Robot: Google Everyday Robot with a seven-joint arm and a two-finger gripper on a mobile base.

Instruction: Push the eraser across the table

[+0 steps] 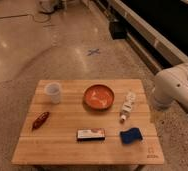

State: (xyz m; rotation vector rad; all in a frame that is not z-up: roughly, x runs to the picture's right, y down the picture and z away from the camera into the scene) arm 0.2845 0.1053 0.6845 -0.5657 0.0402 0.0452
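Observation:
The eraser (90,134), a flat block with a black base and a white top with a red-orange mark, lies near the front edge of the light wooden table (67,145), left of a blue sponge block (131,135). Only the white links of my arm (176,89) show, past the table's right edge and apart from the eraser. My gripper is out of view.
On the table stand a white cup (53,92) at the back left, an orange bowl (98,96) at the back middle, a lying white bottle (128,106) to the right and a small red pepper (40,120) to the left. A blue cross (93,51) marks the floor behind.

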